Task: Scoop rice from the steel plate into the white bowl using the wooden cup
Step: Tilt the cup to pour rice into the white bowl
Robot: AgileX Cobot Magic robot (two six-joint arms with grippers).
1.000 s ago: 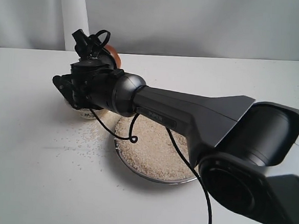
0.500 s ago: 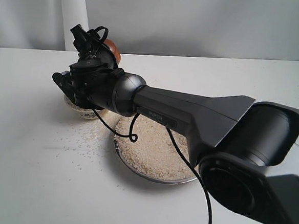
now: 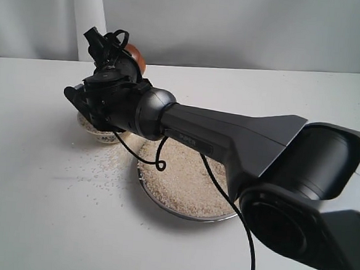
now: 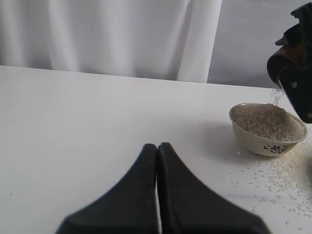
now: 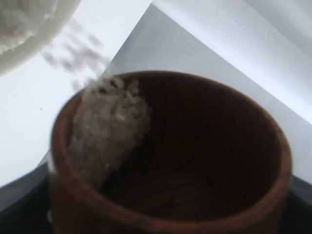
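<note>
My right gripper (image 3: pixel 120 65) reaches across to the left and is shut on the wooden cup (image 3: pixel 135 57), which it holds tipped above the white bowl (image 3: pixel 103 133). In the right wrist view rice (image 5: pixel 108 127) slides over the lip of the cup (image 5: pixel 204 146), and grains fall toward the bowl (image 5: pixel 29 29). The left wrist view shows that bowl (image 4: pixel 267 139) heaped with rice, with the cup (image 4: pixel 281 62) pouring a thin stream into it. The steel plate (image 3: pixel 162 207) of rice (image 3: pixel 186 179) lies just right of the bowl. My left gripper (image 4: pixel 157 145) is shut and empty, well above the table.
Loose grains (image 3: pixel 100 165) lie scattered on the white table around the bowl and left of the plate. The right arm's dark forearm (image 3: pixel 229 135) and cable (image 3: pixel 159 166) pass over the plate. A white curtain (image 4: pixel 112 36) hangs behind the table.
The right wrist has turned a little and lifted the cup's base, tipping it further over the bowl. More of the bowl shows beneath the gripper. The left gripper's motion cannot be judged.
</note>
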